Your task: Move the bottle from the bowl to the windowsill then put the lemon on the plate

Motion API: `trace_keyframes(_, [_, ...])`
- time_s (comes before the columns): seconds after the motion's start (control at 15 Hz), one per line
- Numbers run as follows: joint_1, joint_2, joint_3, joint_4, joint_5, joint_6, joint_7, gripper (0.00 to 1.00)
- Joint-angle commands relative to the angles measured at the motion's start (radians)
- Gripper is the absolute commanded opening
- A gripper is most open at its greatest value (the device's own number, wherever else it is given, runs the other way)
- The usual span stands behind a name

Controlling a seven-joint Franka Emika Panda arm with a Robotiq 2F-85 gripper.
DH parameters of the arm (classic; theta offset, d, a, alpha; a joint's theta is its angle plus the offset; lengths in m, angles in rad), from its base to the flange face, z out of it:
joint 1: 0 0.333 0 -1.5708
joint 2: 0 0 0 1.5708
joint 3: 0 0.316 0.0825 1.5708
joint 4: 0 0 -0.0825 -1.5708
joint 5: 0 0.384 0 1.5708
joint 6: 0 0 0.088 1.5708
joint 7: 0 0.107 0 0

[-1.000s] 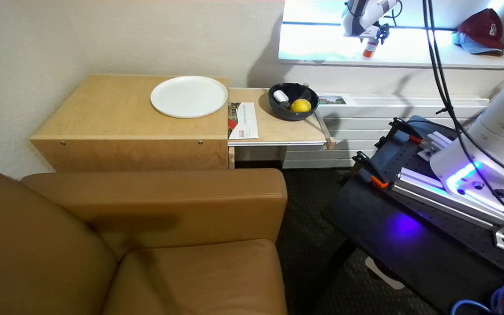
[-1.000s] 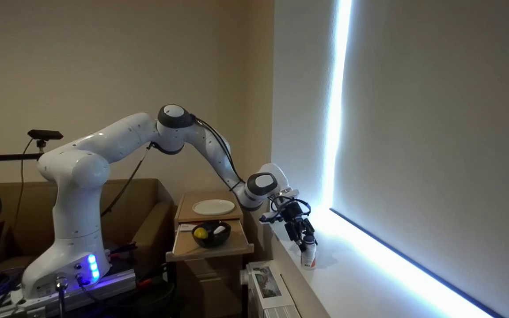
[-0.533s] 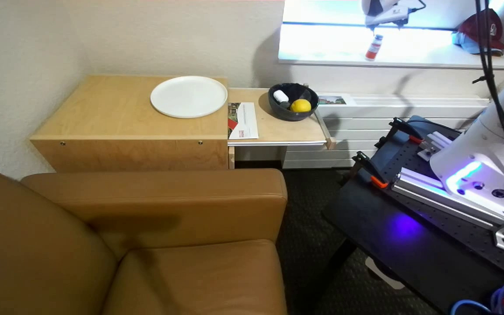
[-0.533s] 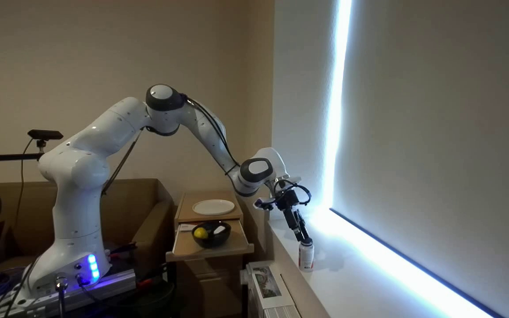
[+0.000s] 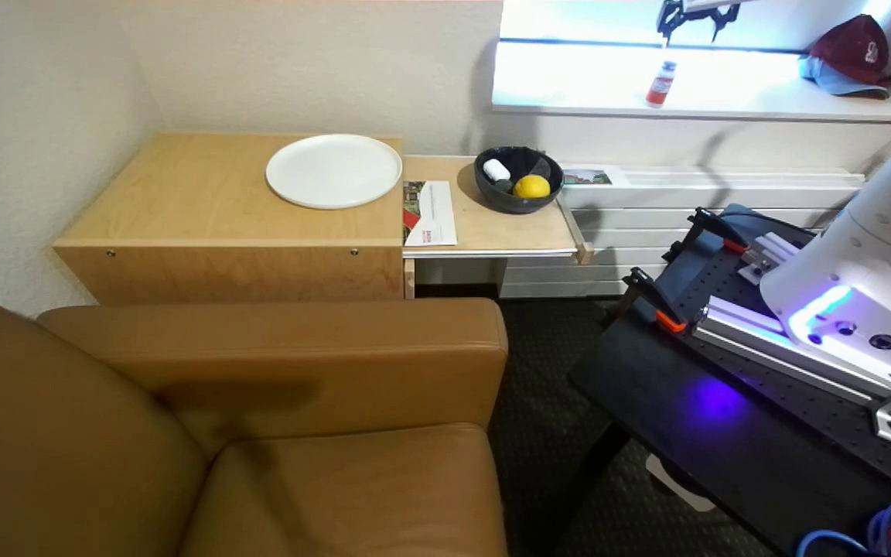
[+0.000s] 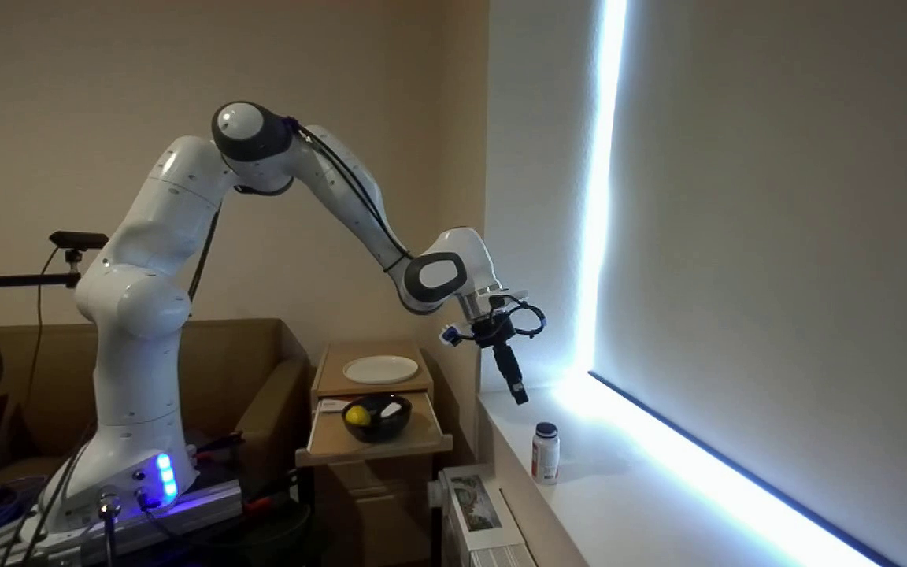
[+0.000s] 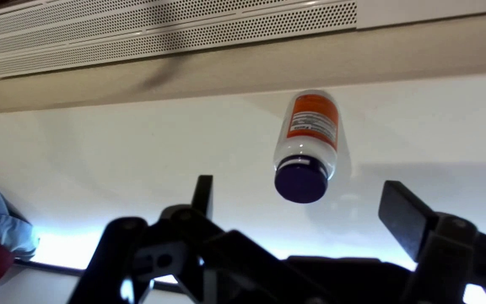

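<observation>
Since the pincer (image 5: 691,37) has let go and lifted away, the bottle (image 6: 546,455) stands upright by itself on the windowsill (image 5: 569,81) (clear of the pincer), near the front edge. The pincer's jaws are spread, empty, above the windowsill. Judged on this, the first half of the task appears met. The lemon (image 5: 531,186) lies in the bowl (image 5: 509,203), lower than the windowsill; its transfer to the plate (image 5: 334,172), farther from the windowsill, appears outstanding.
</observation>
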Motion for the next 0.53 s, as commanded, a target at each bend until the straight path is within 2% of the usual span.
trace_keyframes(0.0, [-0.087,-0.214,0.095,-0.155,-0.078,0.007,-0.165,1.00])
trace_keyframes(0.13, [-0.087,-0.268,0.086,-0.240,-0.182,0.033,-0.209,1.00])
trace_keyframes(0.2, [-0.060,-0.247,0.027,-0.262,-0.285,0.110,-0.134,1.00])
trace_keyframes(0.27, [-0.108,-0.213,0.099,-0.175,-0.211,0.022,-0.129,1.00])
trace_keyframes(0.33, [-0.102,-0.230,0.081,-0.210,-0.260,0.057,-0.118,1.00])
trace_keyframes(0.47, [-0.098,-0.237,0.064,-0.240,-0.283,0.086,-0.119,1.00])
